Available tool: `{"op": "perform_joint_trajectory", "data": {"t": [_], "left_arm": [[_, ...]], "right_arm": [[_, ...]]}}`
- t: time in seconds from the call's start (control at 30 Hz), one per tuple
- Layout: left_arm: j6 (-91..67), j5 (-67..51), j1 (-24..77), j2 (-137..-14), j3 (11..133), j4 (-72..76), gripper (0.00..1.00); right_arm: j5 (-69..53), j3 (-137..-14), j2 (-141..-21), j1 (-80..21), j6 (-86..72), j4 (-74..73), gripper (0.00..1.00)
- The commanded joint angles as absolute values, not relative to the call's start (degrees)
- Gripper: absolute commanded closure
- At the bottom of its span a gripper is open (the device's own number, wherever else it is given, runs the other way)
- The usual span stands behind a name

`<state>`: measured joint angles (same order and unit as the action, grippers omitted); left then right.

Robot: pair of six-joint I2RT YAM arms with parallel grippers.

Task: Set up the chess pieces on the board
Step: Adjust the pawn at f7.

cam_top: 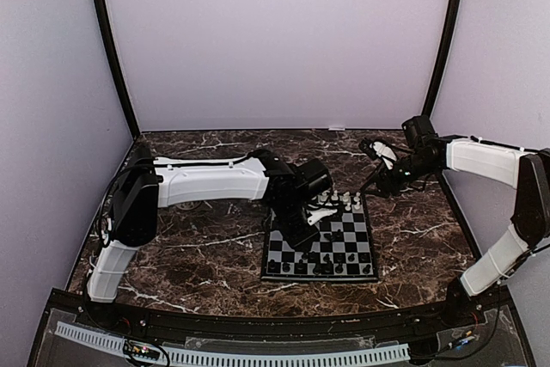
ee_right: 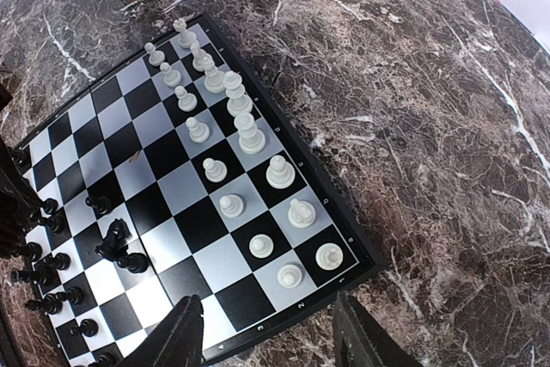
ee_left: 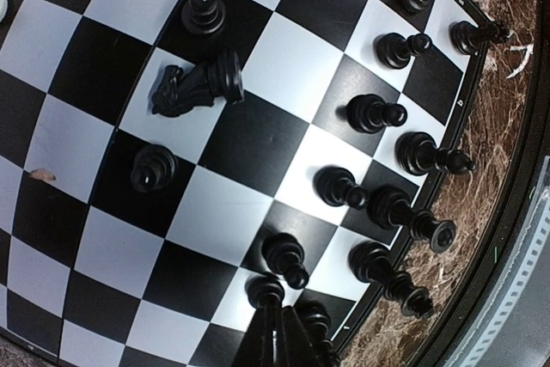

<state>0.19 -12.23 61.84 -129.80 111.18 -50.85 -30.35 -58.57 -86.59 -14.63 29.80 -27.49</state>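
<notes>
Low over the board (cam_top: 354, 245) — left end effector (ee_left: 277, 326) closed; right end effector (ee_right: 268, 305) open, aloft

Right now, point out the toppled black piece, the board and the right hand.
toppled black piece (ee_left: 198, 85): left wrist view, on its body.
board (ee_right: 163, 154): right wrist view, on a bare square.
right hand (ee_right: 265, 302): right wrist view, midway between its fingertips.
</notes>
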Motion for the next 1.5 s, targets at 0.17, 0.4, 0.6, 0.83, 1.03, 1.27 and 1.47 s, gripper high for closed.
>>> {"op": "perform_joint_trajectory", "data": {"t": [0.17,0.4,0.6,0.83,1.03,1.27,1.47], "left_arm": [[0.27,-10.19,61.96,-128.84,109.43,-53.93,0.89],[0.26,-10.11,61.88,-128.93,109.01,-52.67,0.86],[0.26,-10.99,61.87,-128.8,109.43,-54.0,0.85],[0.26,-15.63,61.88,-128.06,109.38,-52.8,0.84],[0.26,-14.24,61.88,-128.06,109.51,-53.03,0.83],[0.26,-11.47,61.88,-127.47,110.76,-54.26,0.74],[0.31,-13.35,61.69,-124.69,113.1,-53.71,0.67]], "right_arm": [[-30.68,-59.62,-87.02,-15.12,30.3,-28.39,0.47],[-30.5,-59.41,-86.8,-15.15,30.24,-28.26,0.47],[-30.5,-59.5,-86.99,-15.12,30.24,-28.24,0.47],[-30.44,-59.43,-86.97,-15.12,30.26,-28.34,0.47],[-30.45,-59.41,-86.97,-15.12,30.28,-28.3,0.47],[-30.45,-59.44,-86.84,-15.12,30.16,-28.39,0.47],[-30.41,-59.44,-86.77,-15.12,30.19,-28.39,0.47]]}}
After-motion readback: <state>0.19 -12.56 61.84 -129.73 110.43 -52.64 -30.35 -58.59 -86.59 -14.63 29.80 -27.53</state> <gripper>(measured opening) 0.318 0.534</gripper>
